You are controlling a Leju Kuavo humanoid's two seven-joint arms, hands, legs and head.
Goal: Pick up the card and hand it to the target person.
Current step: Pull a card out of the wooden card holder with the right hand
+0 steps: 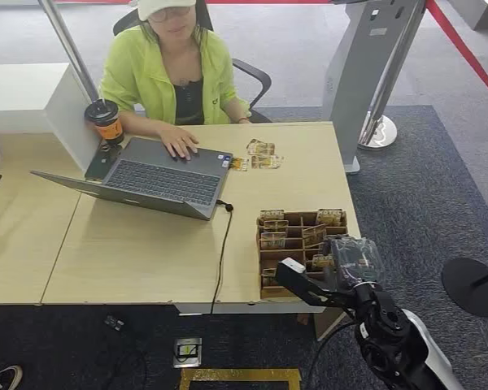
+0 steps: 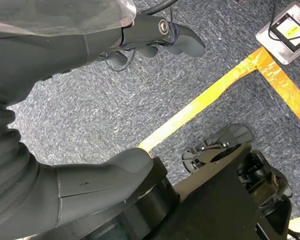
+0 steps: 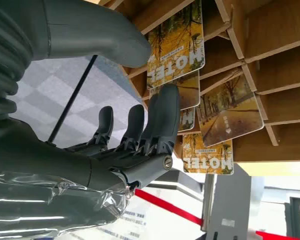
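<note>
A wooden card holder (image 1: 290, 218) stands at the table's front right corner with several yellow hotel cards (image 1: 273, 238) in its slots. My right hand (image 1: 300, 280) hovers at the holder's near edge, holding nothing. In the right wrist view the thumb (image 3: 103, 32) and fingers (image 3: 163, 115) are spread just in front of the cards (image 3: 176, 37), and one fingertip lies close against a card's edge. The person (image 1: 167, 73) in a green jacket sits at the far side, one hand on the laptop. My left hand (image 2: 46, 50) hangs over the carpet with its fingers apart and nothing in it.
An open laptop (image 1: 150, 175) lies left of centre, its cable (image 1: 220, 252) running to the front edge. A coffee cup (image 1: 106, 122) stands behind it. A few loose cards (image 1: 260, 154) lie near the person. A grey kiosk stand (image 1: 370, 73) rises beyond the table's right end.
</note>
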